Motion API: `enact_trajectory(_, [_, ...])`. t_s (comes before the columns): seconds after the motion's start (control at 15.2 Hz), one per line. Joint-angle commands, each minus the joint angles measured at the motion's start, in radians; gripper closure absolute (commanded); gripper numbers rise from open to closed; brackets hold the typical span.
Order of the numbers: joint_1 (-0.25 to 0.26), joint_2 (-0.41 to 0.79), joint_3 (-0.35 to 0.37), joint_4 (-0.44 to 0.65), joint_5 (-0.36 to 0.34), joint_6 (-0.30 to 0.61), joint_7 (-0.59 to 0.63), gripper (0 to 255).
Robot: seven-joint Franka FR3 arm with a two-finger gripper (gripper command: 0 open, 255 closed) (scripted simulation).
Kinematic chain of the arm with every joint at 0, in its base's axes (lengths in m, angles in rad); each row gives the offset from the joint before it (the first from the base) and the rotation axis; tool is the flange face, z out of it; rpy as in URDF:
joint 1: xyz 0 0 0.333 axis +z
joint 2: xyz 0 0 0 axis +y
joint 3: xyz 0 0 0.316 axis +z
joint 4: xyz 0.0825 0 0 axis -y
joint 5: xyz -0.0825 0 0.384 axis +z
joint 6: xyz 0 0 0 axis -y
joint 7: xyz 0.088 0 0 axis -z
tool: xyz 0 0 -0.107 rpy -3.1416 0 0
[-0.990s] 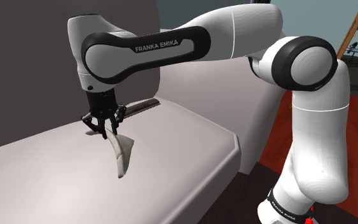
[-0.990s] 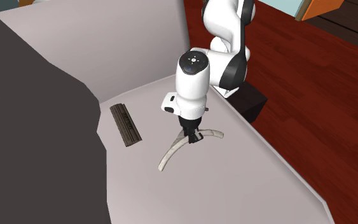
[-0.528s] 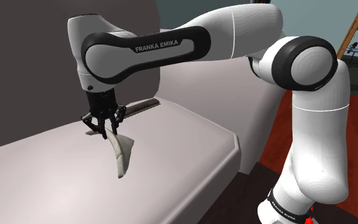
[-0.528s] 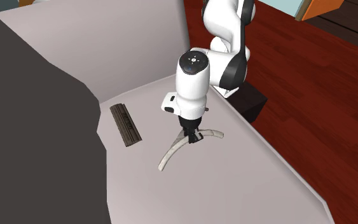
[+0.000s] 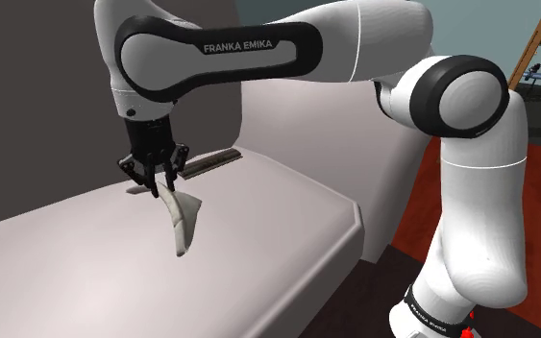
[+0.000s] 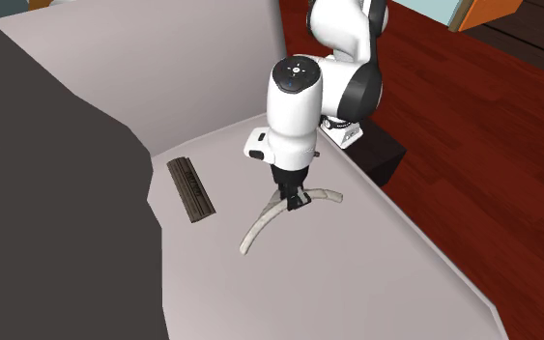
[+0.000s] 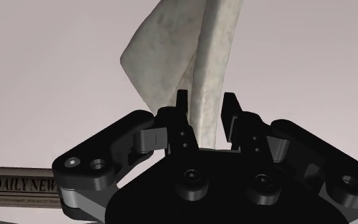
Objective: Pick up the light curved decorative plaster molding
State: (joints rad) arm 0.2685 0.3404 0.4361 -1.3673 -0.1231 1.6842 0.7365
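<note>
1. Pale cushion (image 5: 287, 230) spreads below; above it we find the gripper (image 5: 159, 179) pointing down, clamped on the molding (image 5: 182, 223).
2. We see in the wrist view the fingers (image 7: 182, 108) pressing either side of the molding's narrow arm (a firm-looking pinch, near its bend).
3. From that pinch the molding hangs down and away from the gripper; we cannot tell whether its far tip touches the cushion.
4. We judge the grasp made and the lift in hand. The next move calls for a straight, slow rise, since the long arm could swing or slip.
5. Farther out, a dark paper (image 6: 190, 189) lies flat on the cushion, apart from the molding, beside the dark backrest (image 6: 47, 193).
</note>
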Motion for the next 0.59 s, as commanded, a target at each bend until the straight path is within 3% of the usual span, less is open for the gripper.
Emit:
enact_trajectory(0.0, [0.004, 0.006, 0.0, 0.038, -0.002, -0.032, -0.001, 255])
enact_trajectory(0.53, [0.021, 0.031, 0.001, 0.158, -0.012, -0.128, 0.002, 255])
